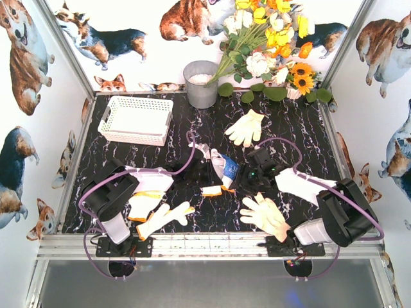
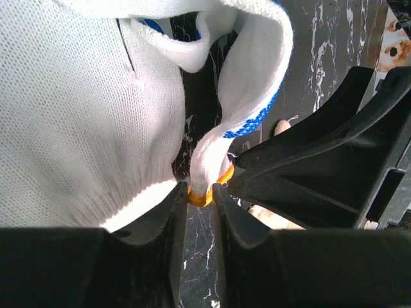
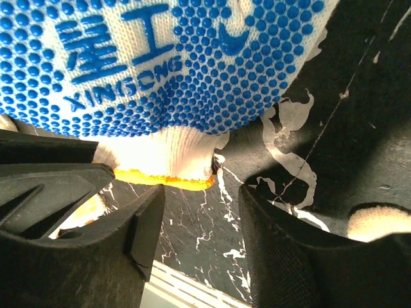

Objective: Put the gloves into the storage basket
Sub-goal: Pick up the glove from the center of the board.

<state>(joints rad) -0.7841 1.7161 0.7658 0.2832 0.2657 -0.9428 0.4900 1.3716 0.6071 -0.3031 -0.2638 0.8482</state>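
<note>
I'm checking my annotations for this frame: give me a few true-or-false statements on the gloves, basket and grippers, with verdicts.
1. The storage basket holds no gloves. True.
2. The left gripper pinches the orange cuff of the blue-dotted glove. True.
3. The right gripper is clamped on that glove. False: its jaws stand open, with the cuff beyond them.
4. The peach glove lies in the basket. False: it lies on the table, at the near right.
</note>
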